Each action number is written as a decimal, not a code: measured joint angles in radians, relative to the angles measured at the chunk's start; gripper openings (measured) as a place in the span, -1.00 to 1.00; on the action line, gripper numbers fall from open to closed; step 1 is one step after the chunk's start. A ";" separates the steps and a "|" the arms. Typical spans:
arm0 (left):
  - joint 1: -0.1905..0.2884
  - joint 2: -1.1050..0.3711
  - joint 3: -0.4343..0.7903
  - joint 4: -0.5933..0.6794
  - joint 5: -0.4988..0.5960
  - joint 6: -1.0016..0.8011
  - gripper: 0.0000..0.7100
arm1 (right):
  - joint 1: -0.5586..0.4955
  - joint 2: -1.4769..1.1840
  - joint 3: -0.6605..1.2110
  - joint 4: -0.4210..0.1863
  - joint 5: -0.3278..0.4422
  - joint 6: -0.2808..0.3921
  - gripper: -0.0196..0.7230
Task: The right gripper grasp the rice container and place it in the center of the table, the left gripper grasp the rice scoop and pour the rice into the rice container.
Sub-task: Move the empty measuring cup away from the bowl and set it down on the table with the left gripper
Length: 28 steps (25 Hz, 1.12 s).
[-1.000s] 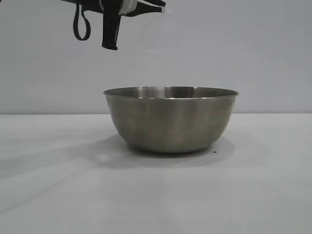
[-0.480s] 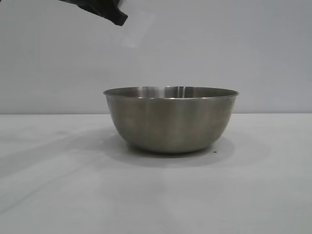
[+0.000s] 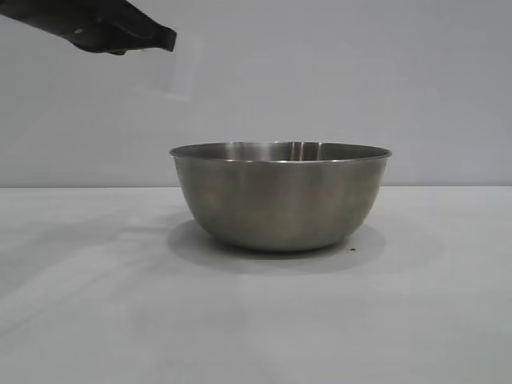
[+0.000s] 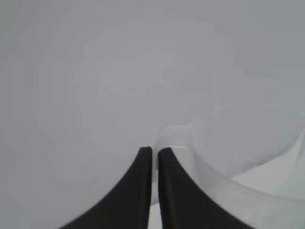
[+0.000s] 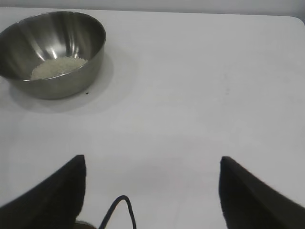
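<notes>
Rice (image 5: 58, 67) heaped inside rice container (image 3: 280, 196), left gripper (image 4: 155, 151) pinching rice scoop (image 4: 228, 148), right gripper (image 5: 152, 167) spread

Soft even light; faint shadow beneath the bowl (image 3: 280, 196).

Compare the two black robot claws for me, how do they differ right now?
The left gripper has its fingers pressed nearly together on the translucent plastic rice scoop; the right gripper stands wide open and holds nothing. The left one hangs high, left of the steel rice container; the right one faces the white table away from the bowl. Both have black tapering fingers.
</notes>
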 joint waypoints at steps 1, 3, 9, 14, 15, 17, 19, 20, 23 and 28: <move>0.000 0.000 0.021 0.000 -0.011 -0.024 -1.00 | 0.000 0.000 0.000 0.000 0.000 0.000 0.49; 0.000 0.000 0.050 -0.004 -0.036 -0.053 -1.00 | 0.000 0.000 0.000 0.000 0.000 0.000 0.49; 0.000 0.055 0.093 -0.023 -0.105 -0.071 -1.00 | 0.000 0.000 0.000 0.000 0.000 0.000 0.49; 0.000 0.149 0.098 -0.029 -0.128 -0.105 -1.00 | 0.000 0.000 0.000 0.000 0.000 0.000 0.49; 0.000 0.172 0.098 -0.027 -0.128 -0.116 -1.00 | 0.000 0.000 0.000 0.000 0.000 0.000 0.49; 0.000 0.210 0.098 -0.025 -0.128 -0.143 -1.00 | 0.000 0.000 0.000 0.000 0.000 0.000 0.49; 0.000 0.239 0.098 -0.024 -0.128 -0.156 -1.00 | 0.000 0.000 0.000 0.000 0.000 0.000 0.49; 0.000 0.250 0.098 -0.024 -0.128 -0.155 -1.00 | 0.000 0.000 0.000 0.000 0.000 0.000 0.49; 0.000 0.260 0.098 -0.024 -0.145 -0.160 -1.00 | 0.000 0.000 0.000 0.000 0.000 0.000 0.49; 0.000 0.262 0.098 -0.024 -0.146 -0.160 -1.00 | 0.000 0.000 0.000 0.000 0.000 0.000 0.49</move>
